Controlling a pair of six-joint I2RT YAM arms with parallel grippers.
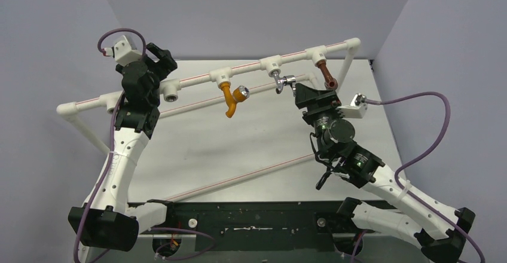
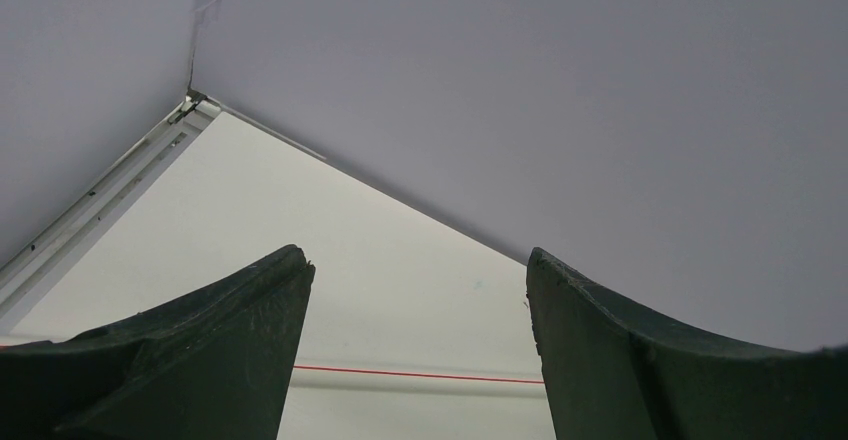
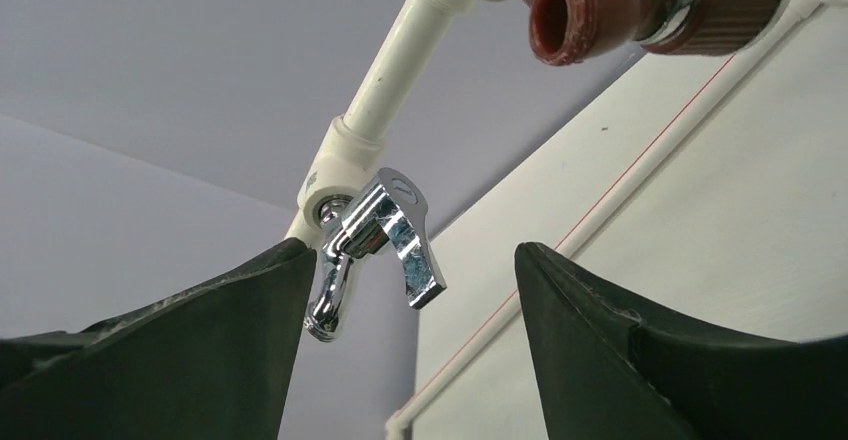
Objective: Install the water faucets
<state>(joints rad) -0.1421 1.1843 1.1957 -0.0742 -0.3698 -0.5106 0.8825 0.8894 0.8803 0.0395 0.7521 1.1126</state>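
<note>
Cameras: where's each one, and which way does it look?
Top external: high behind, looking down on the white pipe frame; left arm and right arm show.
Left wrist: on left arm, facing the grey wall; open left tool shows.
Right wrist: on right arm, facing the shiny silver lever faucet; open right tool shows.
Top and right wrist share that faucet and the brown faucet.

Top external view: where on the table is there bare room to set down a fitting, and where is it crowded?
Free: the white tabletop between the upper red-striped rod and lower red-striped rod, left arm to right arm. Crowded: the back, where the orange faucet, shiny silver lever faucet and brown faucet hang from the white pipe.
</note>
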